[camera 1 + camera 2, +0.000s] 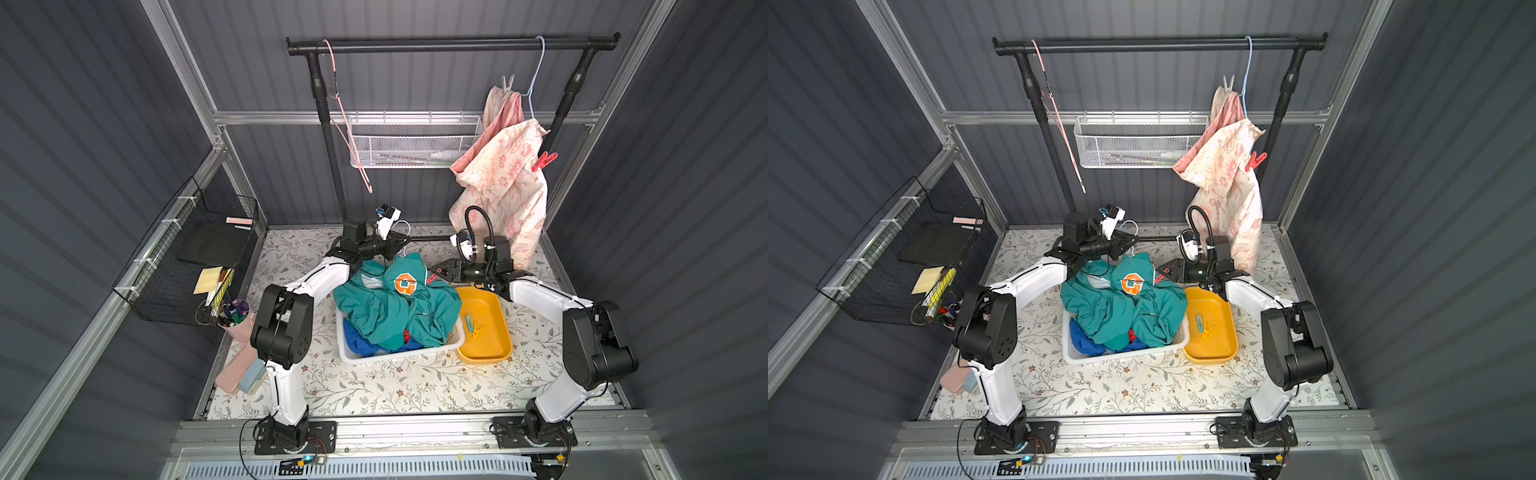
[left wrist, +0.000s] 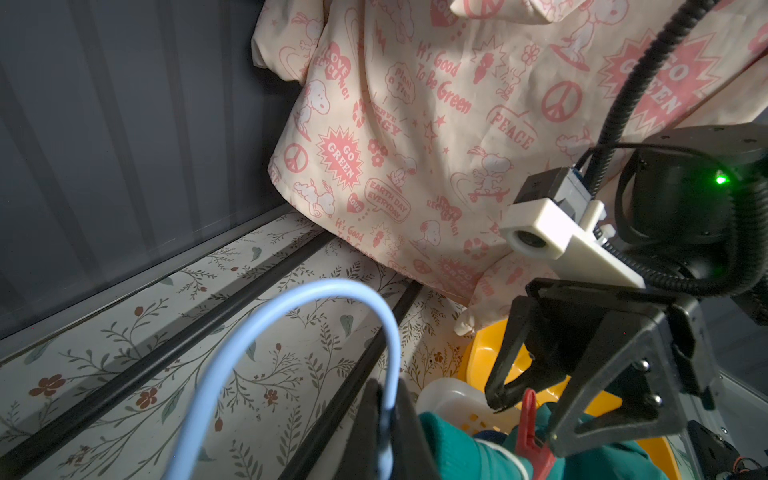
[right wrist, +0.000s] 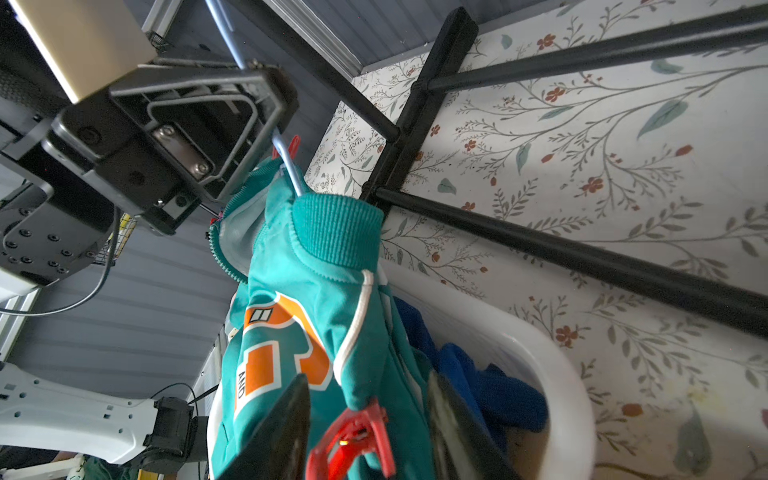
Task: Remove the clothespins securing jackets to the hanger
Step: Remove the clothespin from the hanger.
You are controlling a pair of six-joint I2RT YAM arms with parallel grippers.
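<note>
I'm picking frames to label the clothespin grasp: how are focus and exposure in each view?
In both top views: evenly lit, sharp, frame posts splayed by the wide lens. Left wrist view: cream jacket crisp, blue hanger close and soft. Right wrist view: red clothespin blurred with a glowing hot spot, fingers of the right gripper near-black, floral table cover partly washed out.

cream jacket (image 2: 415, 124): "GO GREEN", "PEACE", "EARTH DAY EVERYDAY" | teal jacket (image 3: 324, 257) patch (image 3: 259, 365): "AND"

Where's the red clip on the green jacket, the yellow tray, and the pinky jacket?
red clothespin (image 3: 357, 432), right wrist view, its middle.
yellow tray (image 1: 488, 345), in a top view, bare bottom.
cream jacket (image 1: 498, 178), in a top view, front cloth.
</note>
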